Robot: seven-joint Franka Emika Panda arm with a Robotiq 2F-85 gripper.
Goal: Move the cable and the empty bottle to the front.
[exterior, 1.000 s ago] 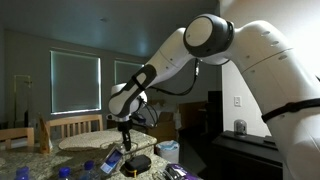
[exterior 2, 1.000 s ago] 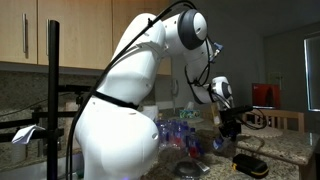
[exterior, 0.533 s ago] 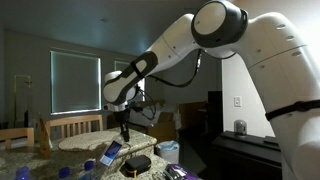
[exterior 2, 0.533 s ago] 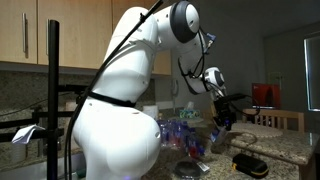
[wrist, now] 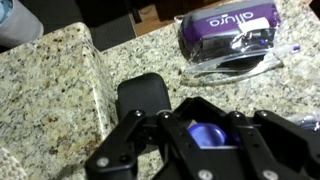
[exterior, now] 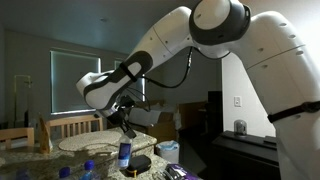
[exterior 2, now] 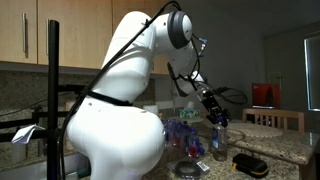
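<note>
Broadly, the white Panda arm [exterior: 265,60] fills both exterior views, bent down over a speckled granite desk [wrist: 50,90]. On that desk, in the wrist view, a purple packet [wrist: 232,25] in clear wrap lies at the far side. A black rounded case [wrist: 148,95] sits just beside the jaws. A thin dark strand under the packet's wrap may be the cable, though I cannot tell for sure.

The empty bottle [exterior: 124,152] hangs or stands upright directly under the wrist, near the black case. Other blue-capped bottles [exterior: 88,167] sit apart from it at the desk's near edge. The jaws look closed on its upper part: in the wrist view its blue cap [wrist: 208,133] shows between the fingers [wrist: 125,140], which flank it on both sides.

Empty thin plastic like this should be very light, smooth and easily crushed. The wall would likely buckle under a hard squeeze. The neck just under the cap is probably the stiffest part and so the safest hold. Held that high the bottle may swing, so its base should sit flat before the jaws let go.
</note>
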